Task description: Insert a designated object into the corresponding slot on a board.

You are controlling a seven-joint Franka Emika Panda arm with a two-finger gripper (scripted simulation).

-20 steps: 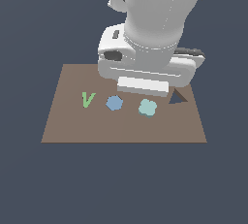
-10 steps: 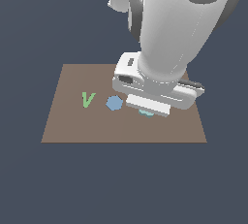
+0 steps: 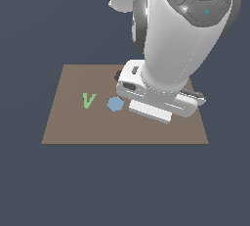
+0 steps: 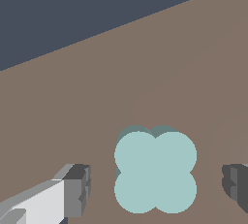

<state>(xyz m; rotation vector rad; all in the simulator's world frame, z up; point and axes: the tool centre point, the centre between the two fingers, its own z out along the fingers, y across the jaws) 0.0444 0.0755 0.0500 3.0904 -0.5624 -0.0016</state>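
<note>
**Teal lobed piece is being framed between the opened tool**

In the wrist view, the pale teal four-lobed piece (image 4: pixel 155 171) is lying flat on the brown board (image 4: pixel 184 63), and it is being seen between the two dark fingertips (image 4: pixel 80 189) of the tool (image 4: pixel 157 186). The fingers are standing apart, one on each side of the piece, and a band of bare board is being left between each tip and the teal edge, so nothing is being clamped yet. In the exterior view the piece itself is being hidden under the white arm, which is hanging low over the board (image 3: pixel 73 127) toward the exterior view's right; only the blue hexagon (image 3: pixel 115 104) and the green V-shaped piece (image 3: pixel 88 100) are being shown there beside it. The matching lobed slot cannot be told in these pictures.

The piece is being judged as thin, stiff and light, with a little thickness that is being shown by the darker rim behind its far lobes. Its smooth, rounded sides are probably offering little friction, and a curved lobe can be pushed aside under a pad. A hold is therefore being advised across the middle, where two opposite lobes are presenting their widest points to the tips, low on the edge, so that the piece is being kept level and its outline is not being turned before it is matched to the slot.
</note>
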